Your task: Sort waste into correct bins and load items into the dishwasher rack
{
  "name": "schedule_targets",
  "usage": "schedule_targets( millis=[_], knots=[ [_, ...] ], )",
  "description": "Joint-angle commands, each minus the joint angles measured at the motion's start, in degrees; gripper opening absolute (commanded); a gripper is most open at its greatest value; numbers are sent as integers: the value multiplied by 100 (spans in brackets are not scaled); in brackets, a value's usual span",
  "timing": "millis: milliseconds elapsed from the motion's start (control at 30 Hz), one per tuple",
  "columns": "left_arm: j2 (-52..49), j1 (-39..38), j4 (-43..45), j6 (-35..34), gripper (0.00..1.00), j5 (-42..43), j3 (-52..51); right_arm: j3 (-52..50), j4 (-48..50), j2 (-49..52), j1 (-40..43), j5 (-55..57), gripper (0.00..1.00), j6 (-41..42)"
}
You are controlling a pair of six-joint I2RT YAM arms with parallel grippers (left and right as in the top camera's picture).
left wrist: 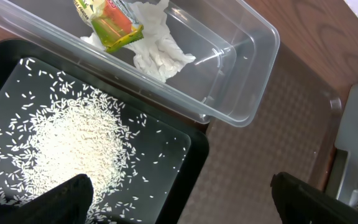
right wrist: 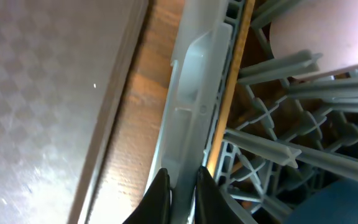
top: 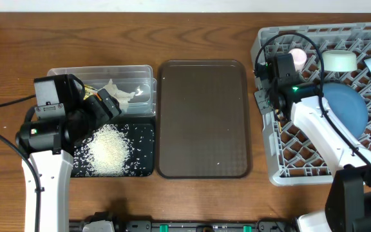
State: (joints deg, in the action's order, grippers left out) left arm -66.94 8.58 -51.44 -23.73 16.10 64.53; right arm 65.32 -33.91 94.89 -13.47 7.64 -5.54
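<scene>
At nine o'clock on the surface (top: 18, 45), the left gripper (left wrist: 185, 202) hangs tilted over the black tray (left wrist: 188, 168) of rice (left wrist: 67, 149), its fingers spread wide. Toward twelve, the clear tub (left wrist: 247, 62) holds the wrapper (left wrist: 114, 25), its print unreadable, on tissue (left wrist: 157, 53). At three o'clock, the right gripper (right wrist: 182, 196) points down at the rack (top: 272, 161) wall, fingers pressed nearly together just beside a chopstick (right wrist: 229, 106). The brown serving tray (top: 201, 119) lies between the arms.
</scene>
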Motion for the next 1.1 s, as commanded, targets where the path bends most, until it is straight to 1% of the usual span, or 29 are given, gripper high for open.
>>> schedule_targets(
  millis=[0,100,167,500,767,1067],
  knots=[
    [59,24,-17,79,95,-76,9,-7,114,234,-236,-994,1,520],
    [59,24,-17,79,95,-76,9,-7,116,234,-236,-1473,1,1014],
    [59,24,-17,79,95,-76,9,-7,94,234,-236,-1628,1,1134],
    [59,24,-17,79,95,-76,9,-7,22,234,-234,-1624,1,1980],
    [59,24,-17,79,95,-76,9,-7,55,234,-234,-1626,1,2986],
    [59,24,-17,76,95,-76,9,-7,50,234,-229,-1589,1,3580]
  ],
)
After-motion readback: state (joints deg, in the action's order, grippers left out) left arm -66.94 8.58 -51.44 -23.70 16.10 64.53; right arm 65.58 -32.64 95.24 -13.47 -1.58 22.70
